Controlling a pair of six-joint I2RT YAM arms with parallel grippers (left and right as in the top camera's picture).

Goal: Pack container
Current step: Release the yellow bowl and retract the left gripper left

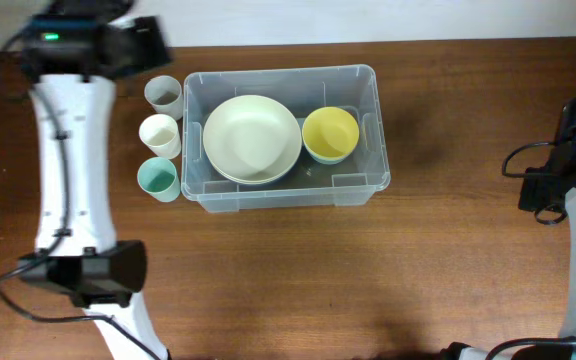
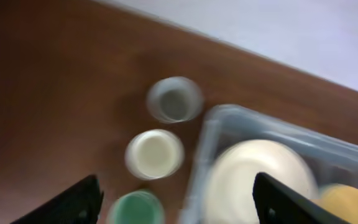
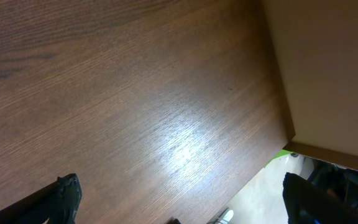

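The clear container (image 1: pixel 278 192) stands at the table's middle back. It holds a large cream bowl (image 1: pixel 253 138) and a small yellow bowl (image 1: pixel 330 133). A grey cup (image 1: pixel 163 94), a cream cup (image 1: pixel 159 135) and a green cup (image 1: pixel 158 179) stand in a column along its left side. My left gripper (image 1: pixel 133 50) hovers at the far left back, open and empty. Its blurred wrist view shows the grey cup (image 2: pixel 174 99), cream cup (image 2: pixel 155 154), green cup (image 2: pixel 137 208) and container wall (image 2: pixel 207 143) below the jaws (image 2: pixel 176 202). My right gripper (image 1: pixel 568 150) is open and empty at the far right.
The right wrist view shows bare brown wood under the open jaws (image 3: pixel 182 202), with the table's edge (image 3: pixel 278 118) and floor beyond. The table's back edge (image 1: pixel 418 40) meets a pale wall.
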